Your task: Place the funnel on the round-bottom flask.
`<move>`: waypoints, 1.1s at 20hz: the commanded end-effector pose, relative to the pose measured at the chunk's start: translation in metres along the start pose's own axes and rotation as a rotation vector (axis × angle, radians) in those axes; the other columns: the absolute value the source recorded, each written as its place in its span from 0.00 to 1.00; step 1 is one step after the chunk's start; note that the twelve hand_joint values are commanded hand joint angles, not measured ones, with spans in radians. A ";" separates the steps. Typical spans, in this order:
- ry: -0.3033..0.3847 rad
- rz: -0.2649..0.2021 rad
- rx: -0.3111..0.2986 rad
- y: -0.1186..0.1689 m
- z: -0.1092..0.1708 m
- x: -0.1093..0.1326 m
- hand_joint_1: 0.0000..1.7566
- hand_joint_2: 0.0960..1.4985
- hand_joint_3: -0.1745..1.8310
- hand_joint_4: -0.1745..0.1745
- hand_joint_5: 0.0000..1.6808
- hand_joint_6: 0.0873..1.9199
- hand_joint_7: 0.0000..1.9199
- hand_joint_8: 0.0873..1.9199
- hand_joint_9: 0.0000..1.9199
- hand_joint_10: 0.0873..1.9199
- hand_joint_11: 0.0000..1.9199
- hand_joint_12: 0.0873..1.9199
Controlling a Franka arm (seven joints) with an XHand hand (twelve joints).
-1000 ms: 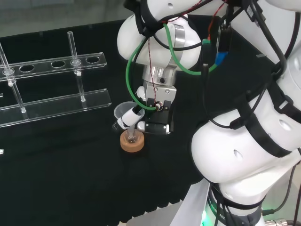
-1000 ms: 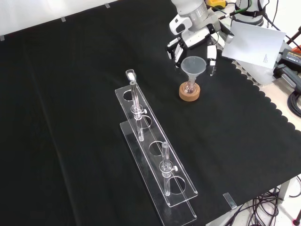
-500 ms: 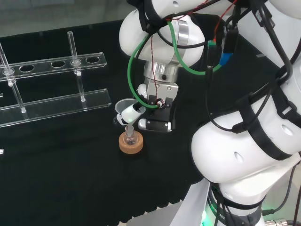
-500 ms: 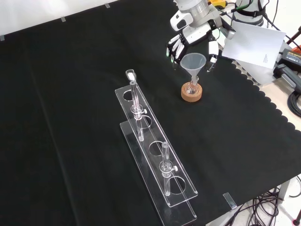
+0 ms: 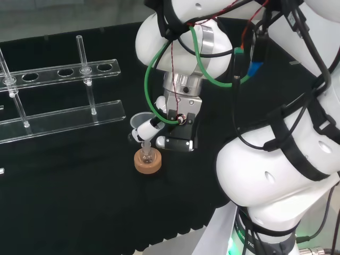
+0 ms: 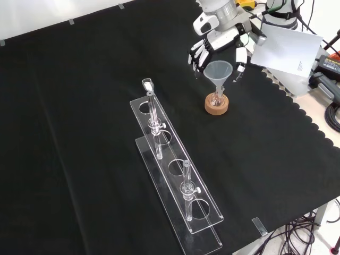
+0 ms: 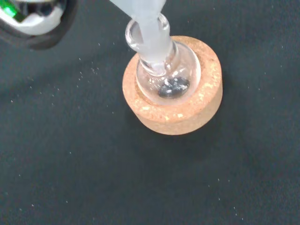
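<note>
A small round-bottom flask stands upright in a cork ring. The dark cloth shows through the flask's bottom. The clear funnel is upright over it, its stem tip inside the flask's neck. The funnel's cone stays above the neck. The hand hangs just over the funnel. Its fingers and thumb flank the cone, and in the head view one finger lies against it.
A long clear rack with round holes and upright glass tubes lies left of the flask in the head view and nearer the camera in the front view. A white sheet and cables sit past the cloth's scalloped edge.
The hand and funnel have shifted slightly. The cork ring with the flask has shifted a little. Since half a second ago, almost nothing moved.
</note>
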State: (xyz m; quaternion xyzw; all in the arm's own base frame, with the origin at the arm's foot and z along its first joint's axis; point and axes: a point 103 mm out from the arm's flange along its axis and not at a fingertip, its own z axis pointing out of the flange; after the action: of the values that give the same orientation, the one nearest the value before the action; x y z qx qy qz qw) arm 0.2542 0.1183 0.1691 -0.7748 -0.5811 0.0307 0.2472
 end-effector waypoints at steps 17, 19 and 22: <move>-0.064 -0.035 0.009 -0.002 0.005 0.005 0.31 0.37 0.21 0.48 0.14 0.00 0.15 0.18 0.06 0.34 0.00 0.31; -0.069 -0.039 0.010 -0.003 0.004 0.006 0.30 0.37 0.20 0.46 0.10 0.00 0.13 0.19 0.04 0.35 0.00 0.29; -0.073 -0.048 0.019 -0.005 0.003 0.007 0.27 0.37 0.17 0.43 0.03 0.00 0.08 0.21 0.01 0.36 0.00 0.27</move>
State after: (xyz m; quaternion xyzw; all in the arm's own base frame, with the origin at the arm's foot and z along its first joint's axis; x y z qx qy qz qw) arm 0.2525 0.1251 0.1676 -0.7613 -0.6030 0.0544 0.2321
